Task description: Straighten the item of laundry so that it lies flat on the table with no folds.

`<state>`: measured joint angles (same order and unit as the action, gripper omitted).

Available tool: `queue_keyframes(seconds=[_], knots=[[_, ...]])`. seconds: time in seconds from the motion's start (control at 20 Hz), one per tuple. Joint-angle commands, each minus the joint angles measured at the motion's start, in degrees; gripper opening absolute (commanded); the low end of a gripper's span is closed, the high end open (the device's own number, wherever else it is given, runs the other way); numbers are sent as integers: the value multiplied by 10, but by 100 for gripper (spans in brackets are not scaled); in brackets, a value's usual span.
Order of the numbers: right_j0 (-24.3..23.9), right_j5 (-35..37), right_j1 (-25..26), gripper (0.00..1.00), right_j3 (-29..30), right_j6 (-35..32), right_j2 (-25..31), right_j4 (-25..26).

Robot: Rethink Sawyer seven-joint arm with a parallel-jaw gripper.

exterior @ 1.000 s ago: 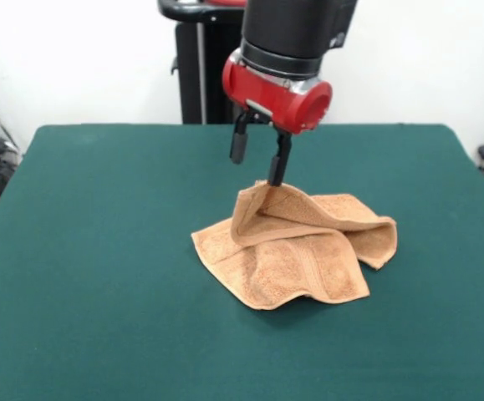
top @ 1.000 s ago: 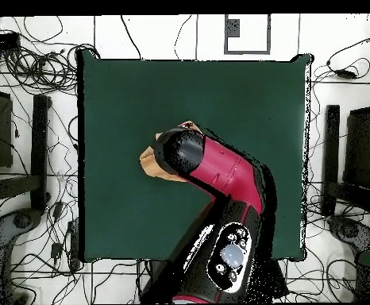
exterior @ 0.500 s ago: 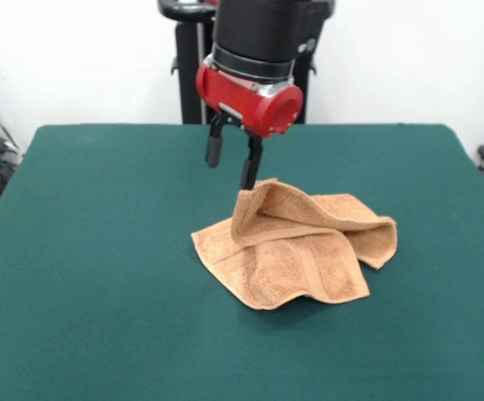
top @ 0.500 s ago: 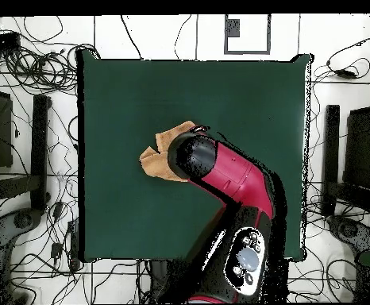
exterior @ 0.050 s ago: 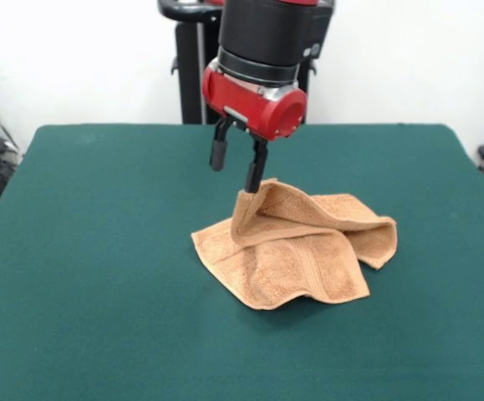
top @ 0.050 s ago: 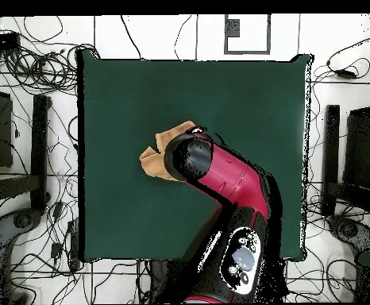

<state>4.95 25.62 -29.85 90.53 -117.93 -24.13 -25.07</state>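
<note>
So your gripper (exterior @ 0.050 s ago: 237,171) is hovering well above the towel (exterior @ 0.050 s ago: 296,251), fingers spread apart, nothing pinched. One finger (exterior @ 0.050 s ago: 255,175) only looks like it's touching the peak of the upstanding fold, but is well above it; the other hangs in the air off to the side, clear of the cloth. From the front I can't tell for sure whether the fold's edge is actually below the gap between them or only below one.

My take is that you're lining up for a grab on that peak. I'd get the standing lip properly between the two fingers before closing, and try to catch only the top layer. If you bite both layers you'll probably just drag the whole bundle across the table (exterior @ 0.050 s ago: 99,276) instead of opening it. Then pull toward the side the flap came from, low and slow, since terry cloth will likely cling to that felt top.

The towel sits roughly mid-table, slightly to one side. In the overhead view only a bit of it (top @ 0.050 s ago: 158,155) peeks out from under the arm. It's crumpled, so the axis is rough, but in the front view the heap runs mostly side to side, with a woven band visible on the front flap.
</note>
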Motion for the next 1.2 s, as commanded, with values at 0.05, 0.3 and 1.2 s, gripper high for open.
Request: queue_keyframes(seconds=[0.05, 0.3, 1.2], knots=[[19, -16, 31, 100, 42, -97, 71, 7], [23, -16, 34, 100, 39, -99, 70, 5], [20, -73, 62, 100, 38, -106, 94, -2]])
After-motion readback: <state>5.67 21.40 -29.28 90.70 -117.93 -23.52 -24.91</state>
